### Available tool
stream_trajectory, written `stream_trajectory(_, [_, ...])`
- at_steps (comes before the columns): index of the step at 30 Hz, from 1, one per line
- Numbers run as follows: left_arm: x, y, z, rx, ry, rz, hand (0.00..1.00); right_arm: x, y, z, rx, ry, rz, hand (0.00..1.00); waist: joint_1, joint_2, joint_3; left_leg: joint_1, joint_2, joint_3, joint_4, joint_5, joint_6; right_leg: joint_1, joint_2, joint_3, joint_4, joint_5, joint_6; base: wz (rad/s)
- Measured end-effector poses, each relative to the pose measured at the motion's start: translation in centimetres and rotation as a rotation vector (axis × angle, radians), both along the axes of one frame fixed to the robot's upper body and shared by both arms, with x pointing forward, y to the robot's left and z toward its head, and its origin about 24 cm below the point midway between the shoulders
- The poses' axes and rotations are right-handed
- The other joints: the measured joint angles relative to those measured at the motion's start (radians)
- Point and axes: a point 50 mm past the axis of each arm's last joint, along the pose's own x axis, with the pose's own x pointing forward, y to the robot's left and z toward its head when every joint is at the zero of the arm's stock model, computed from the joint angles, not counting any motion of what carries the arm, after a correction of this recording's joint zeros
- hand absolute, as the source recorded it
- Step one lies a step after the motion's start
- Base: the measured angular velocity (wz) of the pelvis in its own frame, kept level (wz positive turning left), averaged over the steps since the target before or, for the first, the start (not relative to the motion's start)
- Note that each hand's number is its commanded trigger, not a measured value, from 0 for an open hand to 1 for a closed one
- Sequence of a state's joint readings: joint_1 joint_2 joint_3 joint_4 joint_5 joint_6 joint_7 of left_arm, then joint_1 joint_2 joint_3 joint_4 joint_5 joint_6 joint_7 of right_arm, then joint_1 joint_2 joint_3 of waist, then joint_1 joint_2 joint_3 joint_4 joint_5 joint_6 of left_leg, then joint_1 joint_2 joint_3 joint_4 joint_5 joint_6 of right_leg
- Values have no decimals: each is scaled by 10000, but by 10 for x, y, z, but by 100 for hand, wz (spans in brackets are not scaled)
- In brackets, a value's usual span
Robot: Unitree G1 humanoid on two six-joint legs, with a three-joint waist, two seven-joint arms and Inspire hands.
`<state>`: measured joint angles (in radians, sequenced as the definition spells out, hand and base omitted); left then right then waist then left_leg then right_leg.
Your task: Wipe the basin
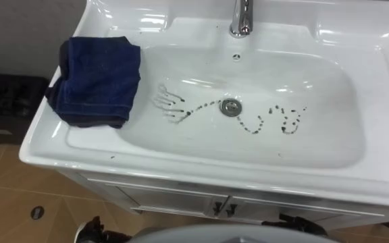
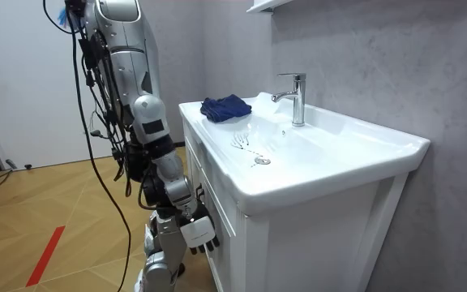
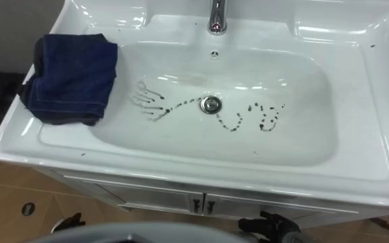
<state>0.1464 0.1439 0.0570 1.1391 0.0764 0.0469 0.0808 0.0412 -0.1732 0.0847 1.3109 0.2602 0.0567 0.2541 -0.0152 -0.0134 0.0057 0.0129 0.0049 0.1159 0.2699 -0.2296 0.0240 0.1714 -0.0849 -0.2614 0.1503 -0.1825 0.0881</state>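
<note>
Since marks (image 1: 172, 106) are left in the basin (image 1: 323, 138), wiping is judged unstarted; cloth (image 1: 96, 81) on basin's left rim must be grasped; right hand (image 2: 199, 231) hangs slack, left hand (image 1: 93, 233) unreadable.

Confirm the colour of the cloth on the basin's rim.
Dark blue, plain; the cloth shows best in the left eye view.

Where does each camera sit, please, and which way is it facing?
Left eye view: on the robot's head, looking down into the basin; its chest edges the bottom.
Right eye view: beside it, same downward look, blue cloth on the basin's left rim.
Room view: standing off in the room, looking across at the robot before the cabinet, right hand hanging low.
Shared: all show basin, blue cloth, tap and dark marks.
</note>
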Motion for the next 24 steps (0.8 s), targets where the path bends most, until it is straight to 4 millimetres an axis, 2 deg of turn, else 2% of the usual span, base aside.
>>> stream_trajectory(9, [0,0,0,-47,-8,-55,0,3,-1,1,-147,-4,392,0,68,-23,-18,15,20,213,-40,2,4,-88,-8,114,3,30,-48,-6])
stream_trajectory(15, [-1,1,0,-71,18,-58,0,2,-3,0,-428,44,440,0,206,-28,-2,22,30,224,-56,2,4,-99,-8,129,3,34,-54,-1])
stream_trajectory(24, [-2,0,0,-140,-70,476,0,7,-5,2,-862,-126,748,0,197,15,-2,-11,33,201,-54,0,4,-131,-7,106,2,36,-57,0])
